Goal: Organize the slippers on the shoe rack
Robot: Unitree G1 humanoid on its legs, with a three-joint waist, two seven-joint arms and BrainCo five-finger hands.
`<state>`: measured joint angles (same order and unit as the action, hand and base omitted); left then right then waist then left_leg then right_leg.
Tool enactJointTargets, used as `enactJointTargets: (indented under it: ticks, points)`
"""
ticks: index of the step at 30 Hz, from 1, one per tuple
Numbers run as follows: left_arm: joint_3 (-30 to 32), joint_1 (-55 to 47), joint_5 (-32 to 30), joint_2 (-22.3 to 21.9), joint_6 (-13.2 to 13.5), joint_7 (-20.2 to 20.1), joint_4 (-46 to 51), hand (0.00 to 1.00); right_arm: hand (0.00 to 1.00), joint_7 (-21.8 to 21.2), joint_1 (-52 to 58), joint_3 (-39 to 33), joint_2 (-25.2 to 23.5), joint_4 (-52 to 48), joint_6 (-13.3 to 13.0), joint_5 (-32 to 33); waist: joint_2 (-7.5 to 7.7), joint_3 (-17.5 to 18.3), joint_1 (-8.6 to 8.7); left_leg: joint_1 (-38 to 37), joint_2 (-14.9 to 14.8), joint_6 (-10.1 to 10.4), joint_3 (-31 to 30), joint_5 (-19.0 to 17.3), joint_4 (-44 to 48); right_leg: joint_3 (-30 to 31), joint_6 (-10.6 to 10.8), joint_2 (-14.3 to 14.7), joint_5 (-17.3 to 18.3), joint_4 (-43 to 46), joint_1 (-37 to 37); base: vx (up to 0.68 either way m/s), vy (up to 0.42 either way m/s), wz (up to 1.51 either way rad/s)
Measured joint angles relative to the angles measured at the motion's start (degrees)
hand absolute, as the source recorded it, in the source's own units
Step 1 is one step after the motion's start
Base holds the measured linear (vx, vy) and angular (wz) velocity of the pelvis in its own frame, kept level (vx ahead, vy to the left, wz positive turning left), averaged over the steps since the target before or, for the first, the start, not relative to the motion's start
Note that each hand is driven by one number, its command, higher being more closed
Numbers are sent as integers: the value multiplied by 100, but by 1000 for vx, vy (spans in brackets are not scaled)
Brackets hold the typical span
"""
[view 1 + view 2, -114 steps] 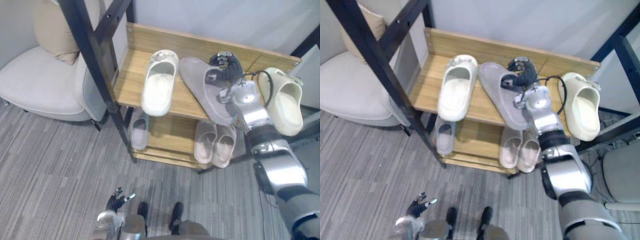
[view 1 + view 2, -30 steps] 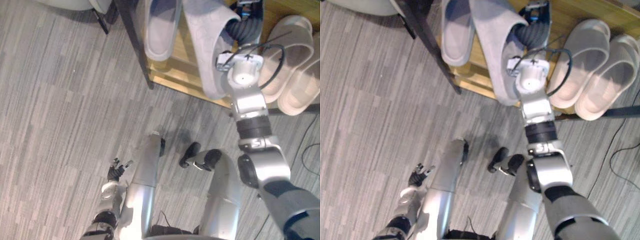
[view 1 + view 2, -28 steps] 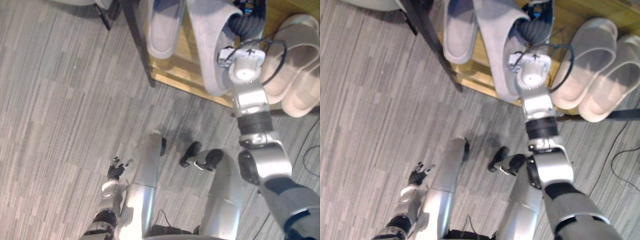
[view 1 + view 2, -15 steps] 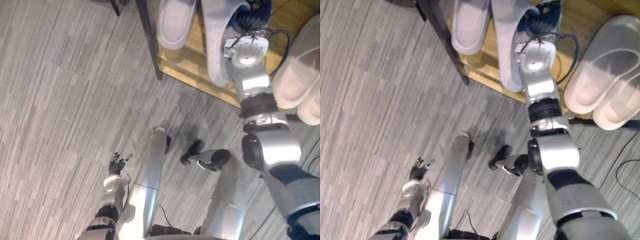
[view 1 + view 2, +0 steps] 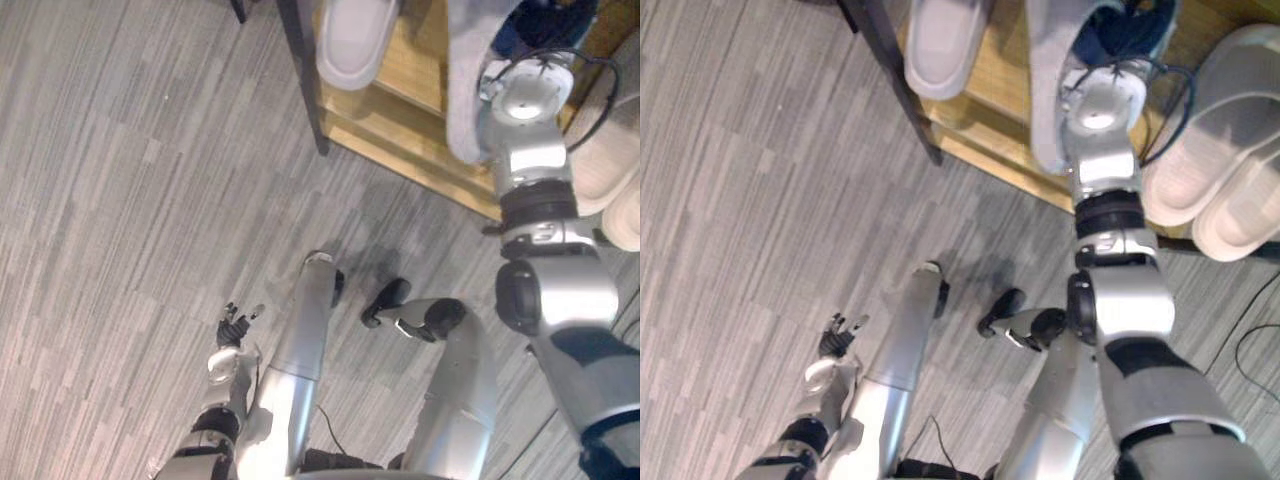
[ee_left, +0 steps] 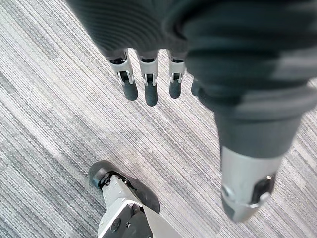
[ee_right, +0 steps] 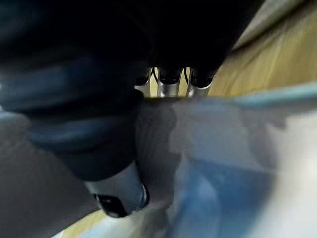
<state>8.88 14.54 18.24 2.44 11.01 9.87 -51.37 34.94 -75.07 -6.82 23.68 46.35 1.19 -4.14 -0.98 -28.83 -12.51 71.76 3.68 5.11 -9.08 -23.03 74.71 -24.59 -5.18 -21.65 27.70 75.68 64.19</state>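
Right wrist view: right hand pinches the grey slipper, left hand hangs slack-fingered; heel may snag the shelf edge and pull free.

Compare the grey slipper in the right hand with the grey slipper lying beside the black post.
The held slipper is pinched by the right hand; the loose slipper lies untouched. The held slipper's near end juts past the front edge of the wooden shelf; the loose slipper's does too. Both are grey and roughly parallel.
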Motion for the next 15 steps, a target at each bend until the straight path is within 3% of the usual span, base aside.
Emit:
enactJointTargets:
  ticks: [9, 15]
  points:
    - [14, 12, 114, 2, 5, -3, -8, 0, 0, -140, 12, 14, 11, -58, -111, 640, 1, 0, 5, -81, -61, 27, 29, 25, -96, 3, -40, 59, -25, -99, -40, -14, 27, -2]
    - [68, 17, 197, 0, 6, -13, -63, 0, 0, -518, 193, 131, -26, -59, -144, 771, 26, 37, 31, -278, -118, 24, 43, 34, -220, -9, -71, 138, -47, -254, -226, -7, 23, -2]
